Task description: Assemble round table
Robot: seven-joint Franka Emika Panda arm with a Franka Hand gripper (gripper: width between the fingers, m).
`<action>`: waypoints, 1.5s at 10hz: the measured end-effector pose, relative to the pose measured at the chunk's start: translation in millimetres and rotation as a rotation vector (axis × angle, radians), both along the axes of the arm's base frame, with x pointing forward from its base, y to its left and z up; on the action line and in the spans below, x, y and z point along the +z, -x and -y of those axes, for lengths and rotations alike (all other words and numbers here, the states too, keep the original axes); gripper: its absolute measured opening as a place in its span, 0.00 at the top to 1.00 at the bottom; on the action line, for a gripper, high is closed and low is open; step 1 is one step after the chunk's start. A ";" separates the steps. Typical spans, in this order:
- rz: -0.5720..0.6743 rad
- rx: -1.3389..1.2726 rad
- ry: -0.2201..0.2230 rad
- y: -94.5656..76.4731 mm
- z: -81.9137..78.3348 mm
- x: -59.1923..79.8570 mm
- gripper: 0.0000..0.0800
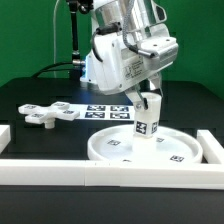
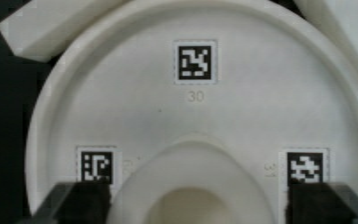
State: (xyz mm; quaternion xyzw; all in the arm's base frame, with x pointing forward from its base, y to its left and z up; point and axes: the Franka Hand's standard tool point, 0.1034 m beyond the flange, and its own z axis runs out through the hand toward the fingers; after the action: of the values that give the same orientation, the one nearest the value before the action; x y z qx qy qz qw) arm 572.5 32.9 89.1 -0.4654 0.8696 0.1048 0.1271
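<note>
**Item:** round table, part-built; the step in hand is judged to be seating the leg into the disc.

**Gripper** [image 1: 148, 101]: clamped on the upper end of the leg [image 1: 148, 124]; the leg hangs at a lean beneath the gripper, its top toward the exterior view's right; in the wrist view two dark fingers show, one on each side of the leg's rounded end.

**Disc** [image 1: 150, 148]: directly below the gripper, flat on the table [image 1: 35, 95], rim upward; the leg's lower end stands at or just above the disc's middle; whether the two touch cannot be told.

**Foot piece** [image 1: 45, 113]: cross-shaped; lies well away from the gripper, toward the exterior view's left; clear of the disc, not yet fitted.

**Marker board** [image 1: 103, 109]: flat on the table beyond the gripper, between the foot piece and the disc; no part of the furniture.

**Border rails** [image 1: 100, 170]: low white edging past the disc, on the camera's side of the gripper.

**Handling notes (judgement):**
- bring the leg plumb, since a tilt would likely bind it at the socket
- centre it over the disc's middle before pressing, using the wrist view's markers either side of the leg as a check on symmetry
- lower slowly with light downward force
- if the joint is a screw fit, turn without loosening the grip, because the smooth plastic could slip
- the disc lies loose and may rotate or skid under torque
- release only once the leg stands unaided
</note>
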 end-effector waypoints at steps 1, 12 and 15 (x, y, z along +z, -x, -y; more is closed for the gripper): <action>0.013 0.092 0.010 0.1 -0.8 -0.1 0.25; 0.230 1.080 0.160 2.8 -1.3 -0.3 0.19; 0.294 1.351 0.191 2.5 0.2 0.0 0.19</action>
State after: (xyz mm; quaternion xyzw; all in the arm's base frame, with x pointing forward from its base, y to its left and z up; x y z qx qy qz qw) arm 570.0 32.6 89.0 -0.9229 0.3686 0.0198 0.1091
